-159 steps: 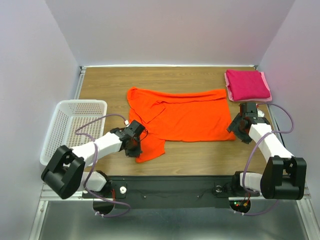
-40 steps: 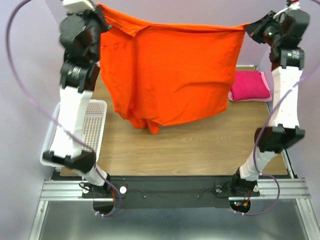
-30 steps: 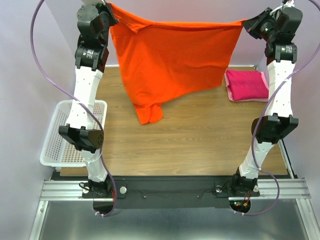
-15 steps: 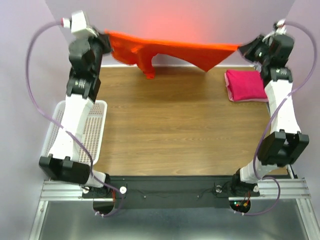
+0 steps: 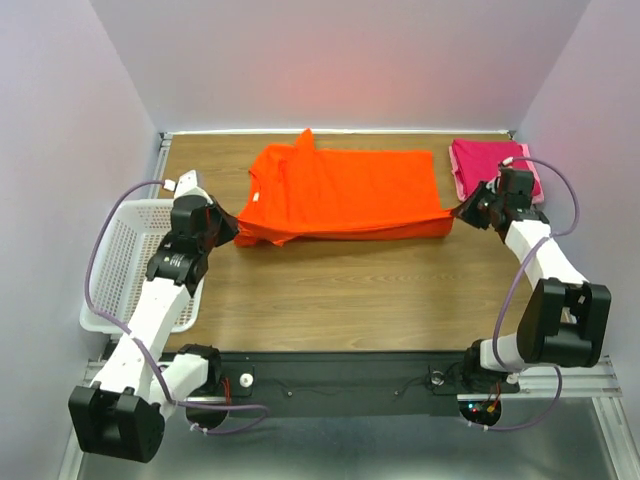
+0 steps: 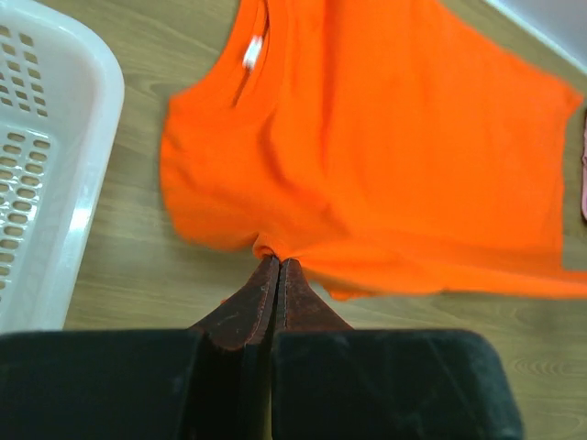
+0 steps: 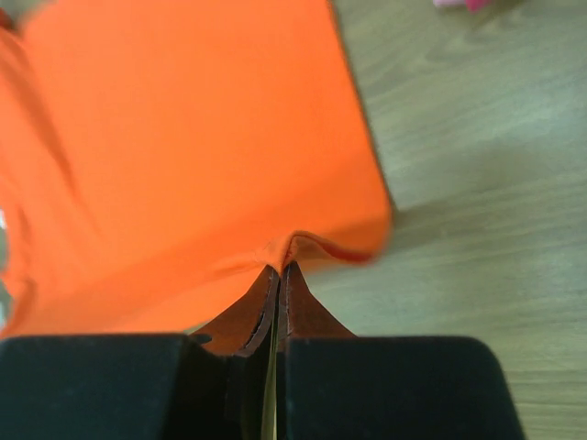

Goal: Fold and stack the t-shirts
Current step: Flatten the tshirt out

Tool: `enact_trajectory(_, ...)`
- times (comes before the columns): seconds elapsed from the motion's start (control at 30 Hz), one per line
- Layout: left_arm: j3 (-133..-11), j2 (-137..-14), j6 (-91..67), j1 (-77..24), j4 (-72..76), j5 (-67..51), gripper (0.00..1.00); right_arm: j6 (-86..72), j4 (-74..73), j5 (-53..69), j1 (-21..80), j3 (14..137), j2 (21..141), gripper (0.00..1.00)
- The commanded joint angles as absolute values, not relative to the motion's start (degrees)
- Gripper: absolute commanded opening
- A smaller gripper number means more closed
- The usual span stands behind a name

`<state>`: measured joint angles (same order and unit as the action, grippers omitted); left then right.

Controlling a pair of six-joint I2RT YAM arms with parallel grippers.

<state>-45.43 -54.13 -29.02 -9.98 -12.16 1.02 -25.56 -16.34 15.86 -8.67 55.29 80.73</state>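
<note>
The top view looks down from above and behind the arm bases and takes in the whole table (image 5: 380,290). The left wrist camera sits close behind the left gripper (image 6: 275,261), facing far and right over the orange shirt (image 6: 367,147). The right wrist camera, close behind the right gripper (image 7: 280,269), faces far and left. All three views share that shirt.

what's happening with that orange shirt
Two robot arms are handling it. The left arm and right arm each have their jaws shut on a near corner of the orange shirt, which lies spread out on the far part of the table. It is not yet folded. The pink shirt sits folded in the far right corner, and a white basket stands at the left edge.
</note>
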Motion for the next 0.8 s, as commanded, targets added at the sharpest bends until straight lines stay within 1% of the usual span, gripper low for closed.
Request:
enact_trajectory(0.0, -50.9, -52.0, -26.9, -9.5, -10.9, 5.0, 0.0, -27.2, -11.4, 14.1, -9.4, 59.3, 75.7, 0.01)
enact_trajectory(0.13, -60.8, -51.5, -21.5, -9.5, -10.5, 8.7, 0.0, -27.9, -11.7, 11.0, -9.4, 65.0, 70.2, 0.01)
enact_trajectory(0.17, -64.9, -50.5, -19.3, -9.6, -10.0, 9.6, 0.0, -27.9, -11.9, 9.7, -9.4, 67.8, 67.6, 0.01)
enact_trajectory(0.37, -76.6, -44.2, -8.9, -9.5, -4.0, 9.7, 0.0, -24.0, -15.4, 8.2, -8.8, 78.9, 61.1, 0.01)
enact_trajectory(0.53, -83.1, -41.6, -3.4, -9.8, -3.4, 8.2, 0.0, -20.4, -17.0, 3.8, -6.5, 86.0, 56.6, 0.01)
enact_trajectory(0.77, -87.4, -35.9, -0.5, -10.1, -3.3, 7.9, 0.0, -12.9, -17.1, -7.5, -2.7, 88.2, 47.9, 0.01)
